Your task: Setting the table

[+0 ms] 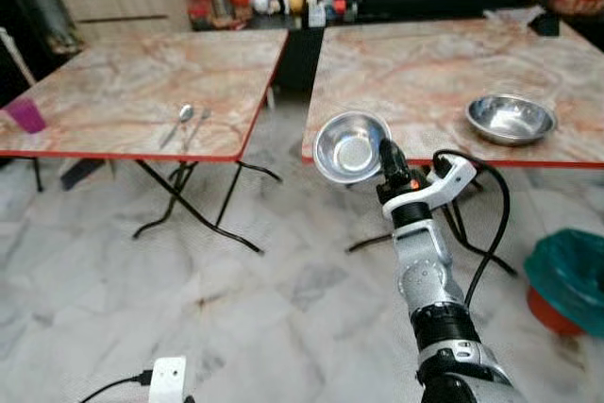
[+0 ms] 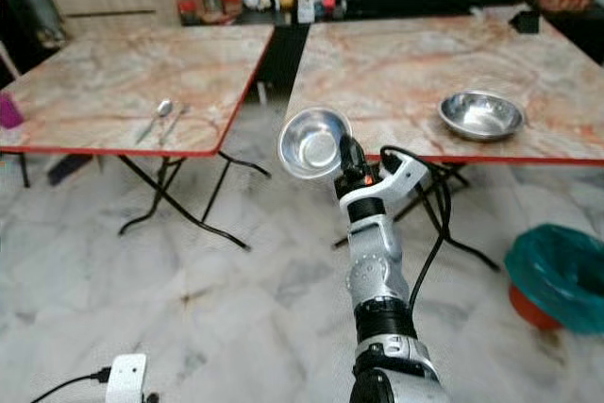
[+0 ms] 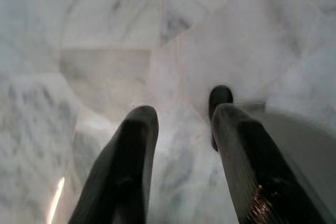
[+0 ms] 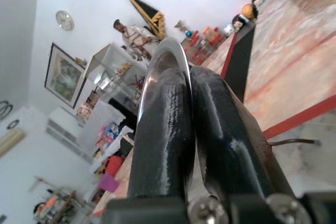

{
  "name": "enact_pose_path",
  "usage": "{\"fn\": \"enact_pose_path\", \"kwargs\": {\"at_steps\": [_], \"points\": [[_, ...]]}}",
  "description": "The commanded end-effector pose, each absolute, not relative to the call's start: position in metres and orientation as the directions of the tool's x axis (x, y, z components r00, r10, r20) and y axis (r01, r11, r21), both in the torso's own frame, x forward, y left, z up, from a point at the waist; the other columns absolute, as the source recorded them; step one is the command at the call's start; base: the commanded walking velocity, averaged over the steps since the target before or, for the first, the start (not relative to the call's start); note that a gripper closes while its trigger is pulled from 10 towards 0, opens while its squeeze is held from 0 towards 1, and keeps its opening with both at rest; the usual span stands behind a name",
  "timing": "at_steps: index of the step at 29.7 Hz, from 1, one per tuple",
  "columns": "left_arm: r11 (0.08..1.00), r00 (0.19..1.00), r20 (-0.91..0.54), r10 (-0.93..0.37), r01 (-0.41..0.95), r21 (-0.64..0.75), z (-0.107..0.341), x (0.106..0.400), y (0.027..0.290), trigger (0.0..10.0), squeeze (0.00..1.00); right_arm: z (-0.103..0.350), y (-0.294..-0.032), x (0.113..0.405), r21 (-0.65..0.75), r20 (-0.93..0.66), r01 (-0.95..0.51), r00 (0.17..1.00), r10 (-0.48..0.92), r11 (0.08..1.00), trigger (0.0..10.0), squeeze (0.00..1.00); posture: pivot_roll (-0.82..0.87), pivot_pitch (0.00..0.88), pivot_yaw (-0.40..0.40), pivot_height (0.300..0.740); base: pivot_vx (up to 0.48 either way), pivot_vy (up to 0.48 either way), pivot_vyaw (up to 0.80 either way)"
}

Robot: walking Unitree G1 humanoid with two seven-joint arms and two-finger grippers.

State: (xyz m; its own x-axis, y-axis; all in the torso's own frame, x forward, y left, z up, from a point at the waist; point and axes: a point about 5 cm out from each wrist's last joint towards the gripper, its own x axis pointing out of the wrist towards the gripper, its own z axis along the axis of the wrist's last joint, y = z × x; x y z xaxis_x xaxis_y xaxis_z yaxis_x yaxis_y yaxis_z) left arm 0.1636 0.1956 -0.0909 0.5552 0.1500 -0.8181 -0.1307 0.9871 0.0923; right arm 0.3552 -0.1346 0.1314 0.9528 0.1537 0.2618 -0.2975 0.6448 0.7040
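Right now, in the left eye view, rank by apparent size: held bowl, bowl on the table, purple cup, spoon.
1-2. Held bowl and table bowl: alike; nearness makes it unsure.
3. Purple cup, partly cropped.
4. Spoon.

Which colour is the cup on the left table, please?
The cup is purple-pink; it shows best in the left eye view, at the left table edge.

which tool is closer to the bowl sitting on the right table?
Right. The right tool is raised near that table's front edge, gripping a second bowl, short of the bowl on the table. The left tool points at the floor.
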Motion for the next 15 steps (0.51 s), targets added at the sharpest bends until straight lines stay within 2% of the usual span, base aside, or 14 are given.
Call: {"fn": "enact_pose_path", "kwargs": {"at_steps": [1, 15], "points": [[0.986, 0.562, -0.81, 0.165, -0.127, 0.113, -0.0883, 0.1675, 0.2025, 10.0, 0.0, 0.1418, -0.1308, 0.3597, 0.696, 0.287, -0.317, 0.945, 0.155, 0.644, 10.0, 0.0, -0.02, 0.027, 0.069, 0.74, 0.409, 0.0, 0.0], [0.987, 0.573, -0.805, 0.155, -0.118, 0.106, -0.0859, 0.1748, 0.1982, 10.0, 0.0, 0.1438, -0.1318, 0.3619, 0.685, 0.285, -0.318, 0.945, 0.161, 0.656, 10.0, 0.0, -0.02, 0.021, 0.061, 0.74, 0.413, 0.0, 0.0]]}}
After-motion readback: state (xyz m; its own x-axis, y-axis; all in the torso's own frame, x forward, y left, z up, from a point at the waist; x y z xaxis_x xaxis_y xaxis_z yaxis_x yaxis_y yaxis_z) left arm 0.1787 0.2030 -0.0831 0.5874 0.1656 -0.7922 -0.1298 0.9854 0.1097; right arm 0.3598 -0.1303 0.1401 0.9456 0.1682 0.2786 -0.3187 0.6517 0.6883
